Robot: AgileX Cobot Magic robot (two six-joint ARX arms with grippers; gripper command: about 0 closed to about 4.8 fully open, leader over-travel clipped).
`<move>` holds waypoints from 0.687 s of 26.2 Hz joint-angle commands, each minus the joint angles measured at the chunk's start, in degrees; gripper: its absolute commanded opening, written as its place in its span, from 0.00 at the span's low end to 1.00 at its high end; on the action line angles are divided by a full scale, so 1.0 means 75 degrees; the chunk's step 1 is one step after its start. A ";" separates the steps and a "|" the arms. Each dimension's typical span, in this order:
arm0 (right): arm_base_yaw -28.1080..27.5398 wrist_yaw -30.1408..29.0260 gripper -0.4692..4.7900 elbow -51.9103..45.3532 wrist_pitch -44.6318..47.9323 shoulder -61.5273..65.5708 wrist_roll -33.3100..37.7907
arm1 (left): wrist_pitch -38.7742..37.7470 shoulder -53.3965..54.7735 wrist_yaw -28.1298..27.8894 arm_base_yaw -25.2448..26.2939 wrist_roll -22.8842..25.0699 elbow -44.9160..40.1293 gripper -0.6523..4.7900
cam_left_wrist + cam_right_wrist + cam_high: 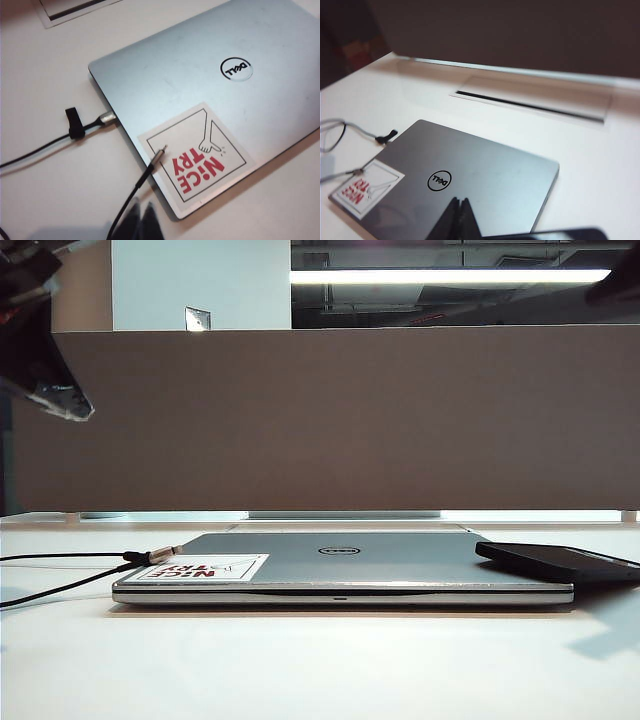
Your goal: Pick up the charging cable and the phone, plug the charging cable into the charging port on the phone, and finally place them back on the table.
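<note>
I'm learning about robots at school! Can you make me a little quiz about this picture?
1. True or false: the phone rests partly on the laptop.
2. Where does the charging cable plug tip lie? A) on the sticker B) inside the phone C) in a claw
3. Are the left claw and right claw open or shut?

Key: 1 true. 2 A. 3 Both shut, holding nothing, above the laptop.
</note>
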 commanded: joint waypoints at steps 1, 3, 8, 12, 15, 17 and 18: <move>0.0446 -0.0044 0.09 0.0044 -0.0050 -0.0274 -0.1000 | 0.0323 0.0119 0.0041 0.0006 0.0210 -0.0064 0.12; 0.0670 -0.0041 0.09 0.0044 -0.0163 -0.0300 -0.0991 | 0.0475 0.0239 0.0041 0.0006 0.0420 -0.0117 0.12; 0.1154 0.0003 0.09 0.0044 -0.0437 -0.0306 -0.0976 | 0.0880 0.1102 0.0041 0.0012 0.0959 -0.0125 0.34; 0.1227 -0.0012 0.09 0.0044 -0.0437 -0.0350 -0.0880 | 0.1180 0.1894 0.0041 0.0012 0.2154 -0.0122 0.53; 0.1227 -0.0017 0.09 0.0044 -0.0440 -0.0353 -0.0743 | 0.1244 0.2253 0.0041 0.0012 0.2769 -0.0122 0.53; 0.1227 -0.0015 0.09 0.0044 -0.0443 -0.0370 -0.0746 | 0.1440 0.2433 0.0041 0.0012 0.2798 -0.0122 0.53; 0.1227 -0.0017 0.09 0.0044 -0.0440 -0.0373 -0.0746 | 0.1559 0.2509 0.0041 0.0012 0.2891 -0.0122 0.53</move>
